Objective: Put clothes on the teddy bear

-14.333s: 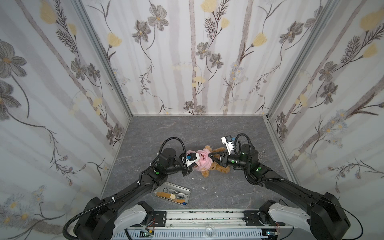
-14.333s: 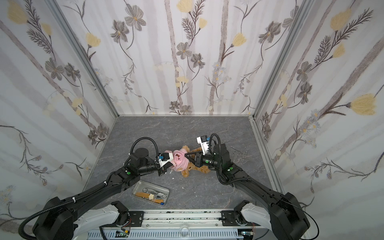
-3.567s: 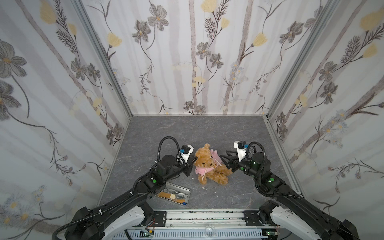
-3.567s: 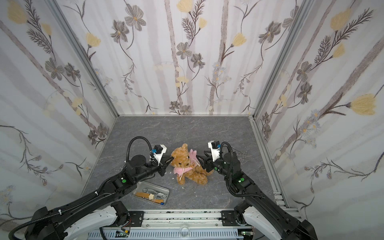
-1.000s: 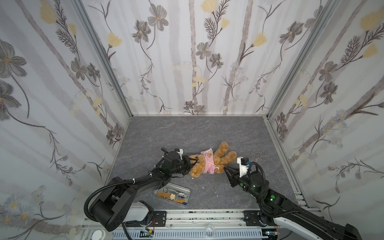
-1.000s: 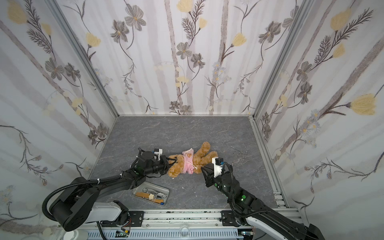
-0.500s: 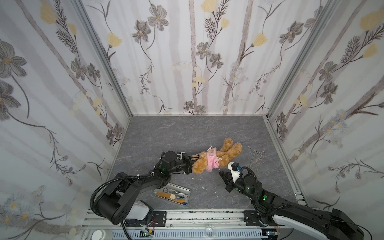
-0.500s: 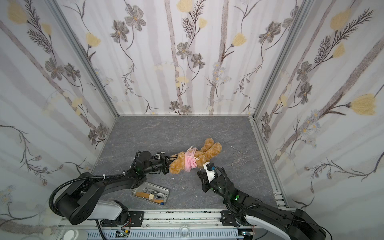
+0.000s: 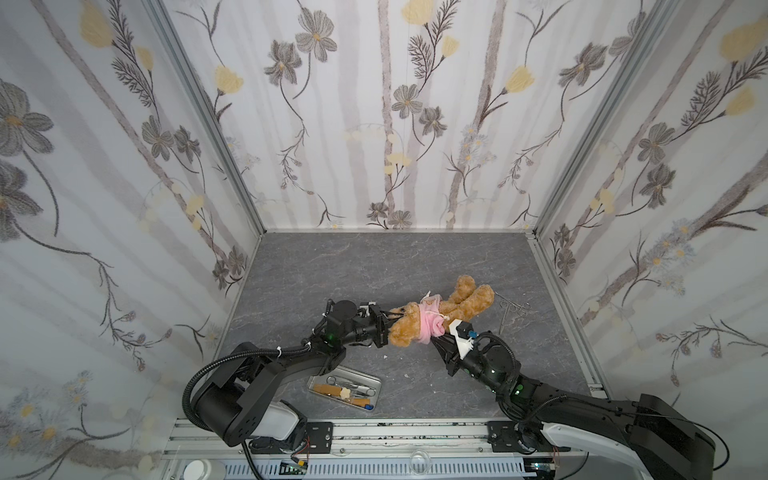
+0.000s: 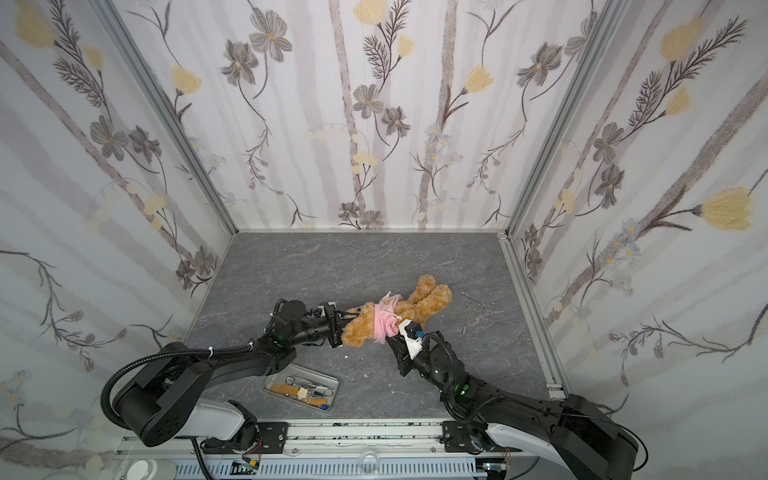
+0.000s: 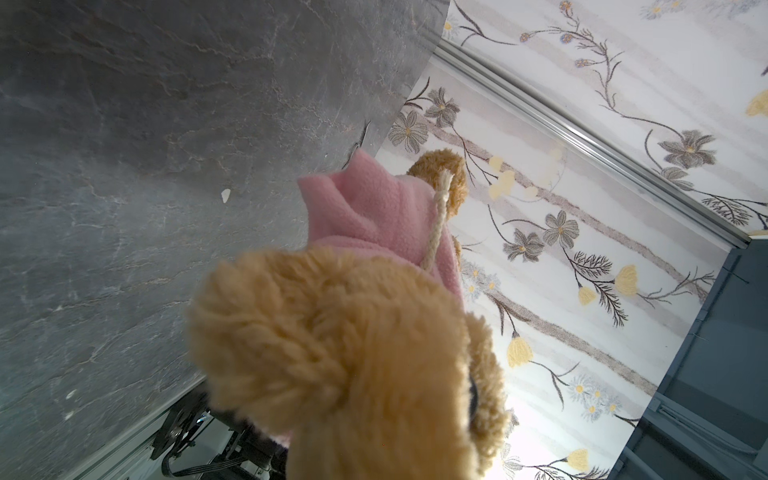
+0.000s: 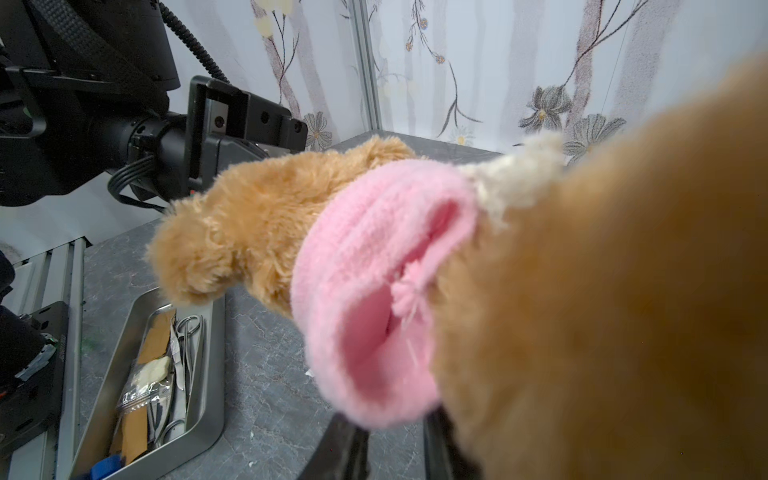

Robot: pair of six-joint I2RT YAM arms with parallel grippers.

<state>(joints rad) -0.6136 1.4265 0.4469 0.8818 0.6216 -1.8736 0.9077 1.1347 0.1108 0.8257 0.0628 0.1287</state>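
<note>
Drawn in along the near edge over the past second, the right gripper (image 9: pixel 436 341) now noses up under the pink shirt (image 9: pixel 430 322). Its fingers (image 12: pixel 340 449) stand a little apart, with bare bench showing between them in the right wrist view and the shirt's open hem just at their tips; whether any cloth is caught there cannot be told. Opposite, the left gripper (image 9: pixel 388 324) is clamped tight on the head of the teddy bear (image 9: pixel 457 306), which seconds ago sat upright and is now stretched out level over the middle of the bench (image 9: pixel 374 270), a little toward its right edge. From that clamped head the bear's long axis runs off toward the far right corner, feet last. The shirt is bunched in a ring round neck and chest, its pale drawstring (image 11: pixel 436 224) trailing, so its hem faces the feet and the right arm, plainly the nearer of the two. The step in hand looks to be drawing the hem down the body: a pull along that axis, away from the left gripper's anchor, with torso and both legs uncovered. Whether the feet rest on the bench is unclear. Nearer the front edge a metal tray (image 9: pixel 376 395) sits left of the right arm, and loose metal instruments (image 9: pixel 509 311) lie by the right edge beyond the feet.
</note>
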